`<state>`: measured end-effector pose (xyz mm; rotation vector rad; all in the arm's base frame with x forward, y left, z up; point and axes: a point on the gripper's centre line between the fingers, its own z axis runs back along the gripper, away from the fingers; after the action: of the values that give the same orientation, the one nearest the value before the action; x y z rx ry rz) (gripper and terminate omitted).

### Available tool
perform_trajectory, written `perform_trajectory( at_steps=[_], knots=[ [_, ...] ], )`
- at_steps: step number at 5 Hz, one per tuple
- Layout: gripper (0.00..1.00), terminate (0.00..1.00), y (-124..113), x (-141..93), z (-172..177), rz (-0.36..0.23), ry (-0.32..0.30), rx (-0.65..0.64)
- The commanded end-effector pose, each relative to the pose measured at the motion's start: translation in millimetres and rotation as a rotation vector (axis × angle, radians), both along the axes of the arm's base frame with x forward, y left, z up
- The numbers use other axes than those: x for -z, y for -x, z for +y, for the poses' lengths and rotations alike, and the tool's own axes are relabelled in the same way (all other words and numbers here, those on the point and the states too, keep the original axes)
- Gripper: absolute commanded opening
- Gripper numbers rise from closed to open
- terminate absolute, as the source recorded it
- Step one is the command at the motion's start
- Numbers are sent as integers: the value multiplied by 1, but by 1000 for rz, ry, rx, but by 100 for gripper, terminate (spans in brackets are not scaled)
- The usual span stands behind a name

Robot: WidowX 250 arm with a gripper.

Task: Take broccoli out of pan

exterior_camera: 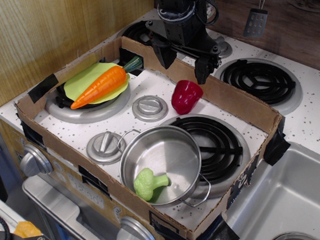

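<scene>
The light-green broccoli [150, 184] lies inside the shiny steel pan [168, 149], against its near wall. The pan stands at the front of the toy stove, partly over the front right burner [217, 145]. My black gripper [183, 66] hangs open and empty at the back of the stove, above the cardboard rim, far behind the pan. Its two fingers point down, one [167, 57] to the left and one to the right.
A cardboard wall [235, 99] rings the stove top. An orange carrot [101, 86] lies on a lime-green plate [88, 74] at the left. A red pepper [185, 96] stands under the gripper. Two grey stove knobs sit mid-stove. A sink [288, 206] is at the right.
</scene>
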<state>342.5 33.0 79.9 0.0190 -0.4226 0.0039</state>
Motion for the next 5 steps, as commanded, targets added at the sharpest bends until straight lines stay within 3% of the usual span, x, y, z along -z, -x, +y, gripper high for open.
perform_trajectory(
  at_steps=[1,3,4,5],
  knots=[
    [100,0,0,0,0,0,0,0],
    [100,0,19,-37,12,3,-123,2],
    [100,0,40,-42,5,46,-129,-23],
    [100,0,63,-37,-4,34,-120,-45]
  ],
)
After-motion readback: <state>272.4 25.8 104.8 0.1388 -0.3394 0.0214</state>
